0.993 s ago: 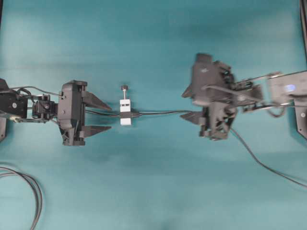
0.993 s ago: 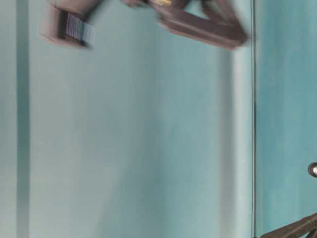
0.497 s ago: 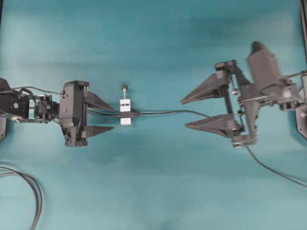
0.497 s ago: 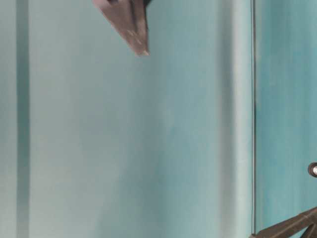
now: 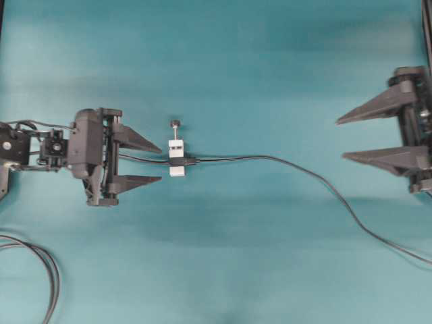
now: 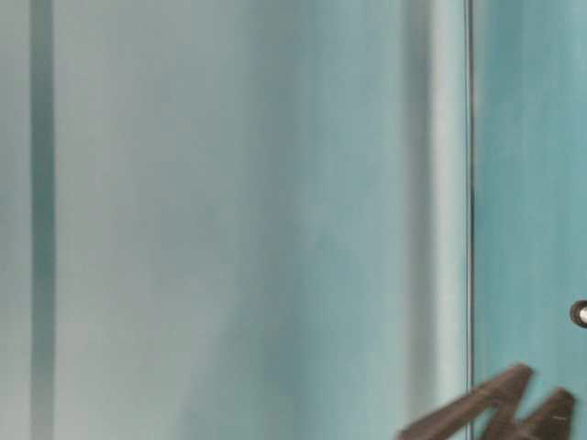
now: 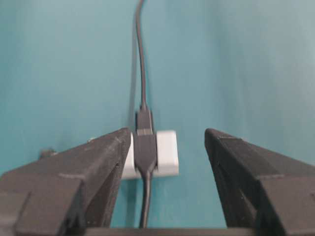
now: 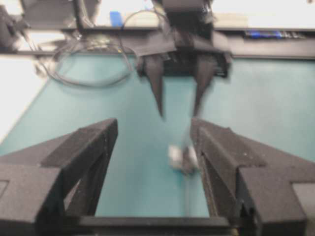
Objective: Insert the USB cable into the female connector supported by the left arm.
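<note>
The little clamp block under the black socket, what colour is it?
White. The small rectangular clamp block shows best in the left wrist view, between the open fingers.

Quick count from overhead: 2 robot arms, the left arm & the right arm, w/ 1 gripper each, so 2 total, left gripper and right gripper, 2 pointed fingers apiece = 4 fingers. Then 1 white clamp block w/ 1 black-knobbed screw and 1 female connector, 1 USB cable, plus 1 looped black cable showing as 2 strands in the corner, all on 1 teal table.
</note>
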